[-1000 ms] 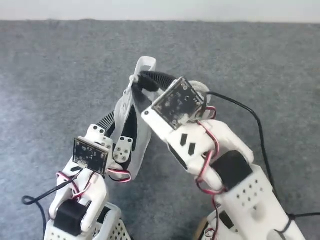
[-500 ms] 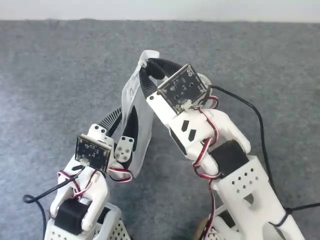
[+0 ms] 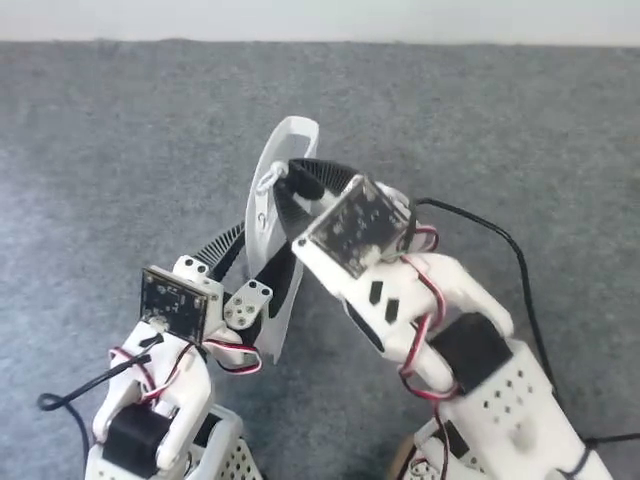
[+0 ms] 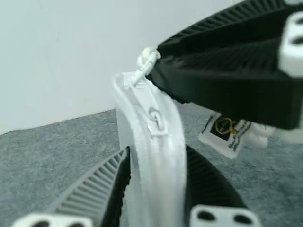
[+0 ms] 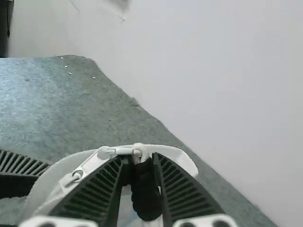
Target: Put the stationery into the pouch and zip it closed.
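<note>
From above, grey carpet [image 3: 120, 150] lies all round and my two arms crowd the lower middle of the frame, the right arm's camera board covering part of the pouch [image 3: 262, 215] and a black cable [image 3: 505, 240] looping off to the right. The pouch is lifted off the carpet and stands on edge, its long axis running from upper middle down toward lower centre, zip edge uppermost. My left gripper [image 3: 262, 250] has it loosely between its fingers low down. My right gripper [image 3: 288, 178] comes in from the right, its tips pressed together on the zip pull [image 3: 268, 181]. In the left wrist view the pouch [image 4: 142, 109] rises through the centre as a thin white edge between my left fingers [image 4: 90, 198], which are opening. The right gripper [image 4: 161, 71] fills the upper right, and the pull [image 4: 144, 64] sticks out of its tip. A pale wall [image 4: 61, 56] stands behind. In the right wrist view my right gripper [image 5: 142, 163] is at bottom centre, nipping the pull [image 5: 136, 152] at the top of the pouch's [image 5: 182, 158] curved rim. One ribbed left finger [image 5: 19, 170] shows at lower left, with carpet and wall [image 5: 213, 71] beyond.
</note>
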Motion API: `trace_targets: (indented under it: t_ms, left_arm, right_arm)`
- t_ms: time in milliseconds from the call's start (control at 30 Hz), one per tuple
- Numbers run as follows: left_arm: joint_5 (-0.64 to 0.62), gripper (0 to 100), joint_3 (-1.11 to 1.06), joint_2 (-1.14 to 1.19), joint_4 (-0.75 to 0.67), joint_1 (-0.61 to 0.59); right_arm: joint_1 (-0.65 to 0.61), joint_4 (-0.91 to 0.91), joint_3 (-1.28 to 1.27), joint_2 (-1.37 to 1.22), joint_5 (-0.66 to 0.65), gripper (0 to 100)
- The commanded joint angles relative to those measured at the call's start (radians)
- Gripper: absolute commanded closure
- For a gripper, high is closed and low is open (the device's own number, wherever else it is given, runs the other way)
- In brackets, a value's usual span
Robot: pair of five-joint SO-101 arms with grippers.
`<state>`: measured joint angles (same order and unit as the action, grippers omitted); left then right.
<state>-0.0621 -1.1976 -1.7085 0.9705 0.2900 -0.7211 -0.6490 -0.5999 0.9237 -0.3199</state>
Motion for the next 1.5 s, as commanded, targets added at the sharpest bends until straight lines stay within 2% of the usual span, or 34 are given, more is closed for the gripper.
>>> trace_targets:
  t_ms: [0, 100, 333, 433, 800, 1100, 1167, 1267, 1467]
  left_arm:
    - [-0.018, 83, 0.074, -0.005, -0.034, -0.002]
    - [-0.018, 84, 0.085, -0.005, -0.052, -0.002]
    - [0.015, 99, 0.084, -0.005, -0.086, 0.006]
    - [0.041, 99, 0.084, -0.005, -0.048, 0.002]
    - [0.052, 99, 0.081, -0.005, -0.037, -0.003]
    - [0.052, 99, 0.081, -0.005, -0.035, -0.002]
    - [0.052, 99, 0.081, -0.005, -0.035, -0.002]
    - [0.052, 99, 0.079, -0.005, -0.035, -0.002]
    - [0.052, 99, 0.079, -0.005, -0.035, -0.002]
  right_arm:
    - [-0.027, -0.018, 0.0, 0.053, -0.015, 99.1]
    - [-0.027, -0.018, -0.002, 0.053, -0.015, 99.1]
    - [-0.021, -0.005, -0.002, 0.051, -0.015, 99.1]
    - [-0.007, 0.035, -0.002, 0.051, -0.04, 99.1]
    - [0.183, 0.229, -0.002, -0.053, -0.011, 99.1]
    - [0.194, 0.268, -0.002, -0.128, -0.011, 99.1]
    - [0.196, 0.252, 0.0, -0.127, -0.012, 99.1]
    - [0.188, 0.137, 0.021, -0.084, -0.012, 97.6]
    - [0.111, -0.199, 0.084, 0.124, -0.012, 82.0]
